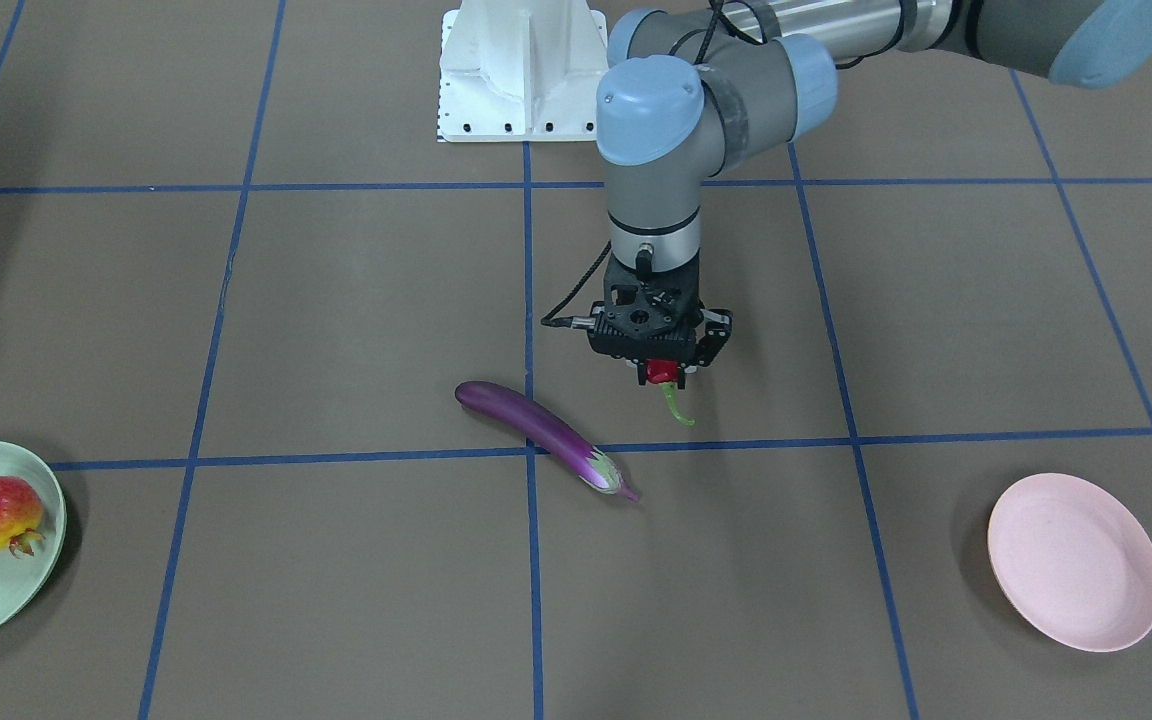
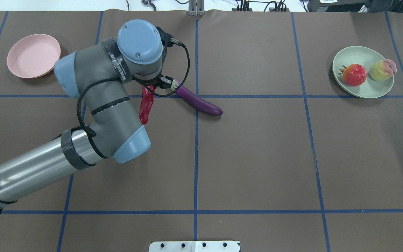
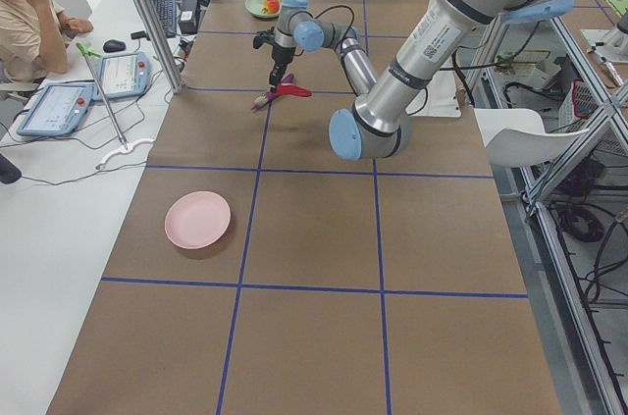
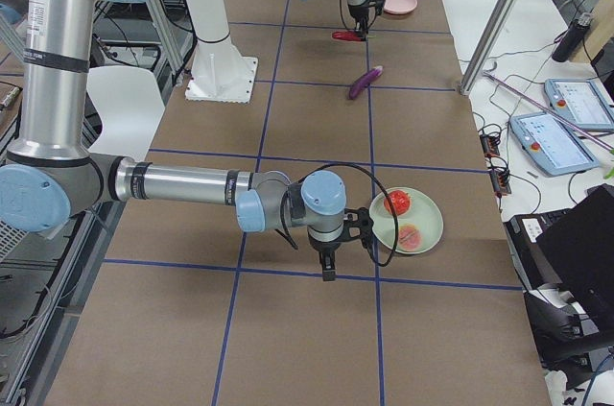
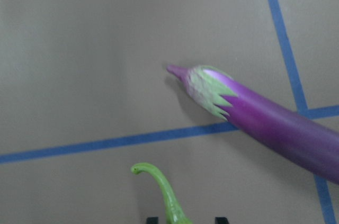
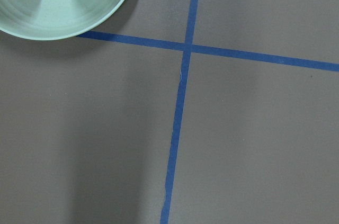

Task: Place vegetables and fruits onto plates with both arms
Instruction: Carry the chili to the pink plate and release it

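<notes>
Left gripper (image 1: 663,375): closed on red chili (image 2: 145,105), at stem end.
Right gripper (image 4: 328,270): I cannot tell.
Risk: end-gripped, it could pivot, drop.

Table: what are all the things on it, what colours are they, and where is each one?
brown table: 1, brown with blue tape lines
pale green round plate: 1, at the robot's right end
pale pink round plate: 1, at the robot's left end, nothing on it
bumpy red-and-yellow fruit: 1, on the green plate
pink-yellow-green peach: 1, on the green plate beside the bumpy fruit
long glossy purple eggplant: 1, lying near the table's middle
wrinkled red chili: 1, red with green stem, beside the eggplant's calyx end
left gripper: 1, black, shut on the chili
right gripper: 1, black, near the green plate; open or shut, cannot tell
</notes>
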### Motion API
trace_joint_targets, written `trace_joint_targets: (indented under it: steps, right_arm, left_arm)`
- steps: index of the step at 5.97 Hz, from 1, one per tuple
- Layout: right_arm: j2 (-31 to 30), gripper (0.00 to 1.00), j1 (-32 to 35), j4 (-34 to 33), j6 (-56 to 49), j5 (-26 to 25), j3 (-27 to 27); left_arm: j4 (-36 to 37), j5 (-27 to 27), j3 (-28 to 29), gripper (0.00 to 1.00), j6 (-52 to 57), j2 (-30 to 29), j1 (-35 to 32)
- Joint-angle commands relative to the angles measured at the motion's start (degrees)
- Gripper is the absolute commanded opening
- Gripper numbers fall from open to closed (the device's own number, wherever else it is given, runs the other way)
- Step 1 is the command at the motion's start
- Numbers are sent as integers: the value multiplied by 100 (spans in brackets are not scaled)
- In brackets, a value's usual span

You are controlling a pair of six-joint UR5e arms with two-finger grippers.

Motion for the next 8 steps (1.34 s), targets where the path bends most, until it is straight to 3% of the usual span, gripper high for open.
trace_joint_targets:
  steps: [1,2,4,5,7,8]
  right_arm:
    - [7,100,0,-9,5,57,-33]
    - [-1,100,0,-9,5,57,-42]
    - [-1,100,0,0,-12,66,-77]
    - [-1,100,0,0,-13,75,-77]
    - [-1,100,0,0,-21,84,-69]
    - [-1,100,0,0,-21,118,-77]
  left_arm:
    - [-215,-716,193,0,2222,241,-1064]
    - [-757,-808,883,0,3026,268,-1530]
    - [-3019,-1037,3234,0,4155,225,-2253]
    - [-3134,-1037,3506,0,4585,233,-2447]
    - [-4184,-1011,4480,0,4704,260,-2511]
    - [-4285,-985,4589,52,4704,373,-2502]
